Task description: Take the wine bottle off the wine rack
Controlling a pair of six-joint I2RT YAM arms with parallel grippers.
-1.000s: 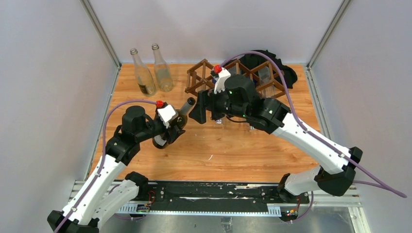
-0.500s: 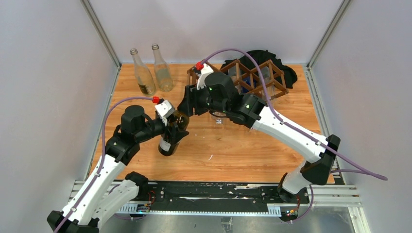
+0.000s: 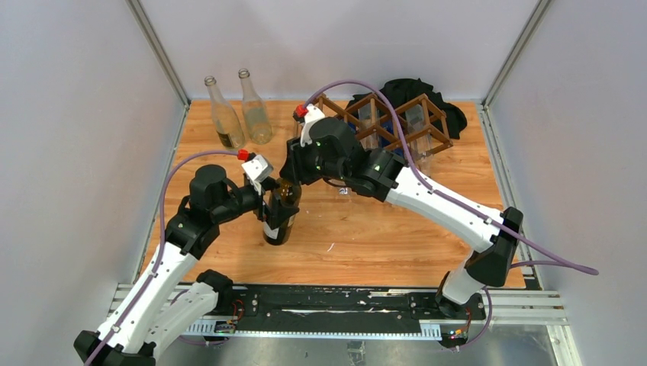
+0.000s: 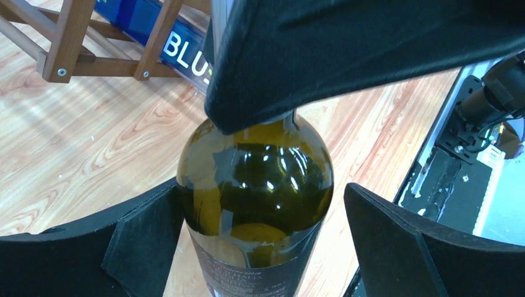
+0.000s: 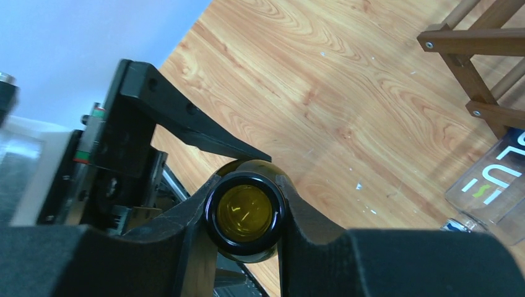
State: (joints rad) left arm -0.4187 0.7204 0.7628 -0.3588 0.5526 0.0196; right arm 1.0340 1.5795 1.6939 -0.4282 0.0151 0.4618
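Bottle: dark olive glass wine bottle (image 3: 280, 217), held tilted above light wooden table (image 3: 366, 236), out of and near-left of dark brown wooden lattice rack (image 4: 67, 38).
Right gripper (image 5: 244, 213): clamped on bottle's mouth.
Left gripper (image 4: 260, 241): jaws apart, flanking bottle's body.

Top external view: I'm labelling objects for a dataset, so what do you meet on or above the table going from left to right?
First clear bottle → second clear bottle → dark wine bottle → wine rack. The grippers overlap the wine bottle, so they are left out.
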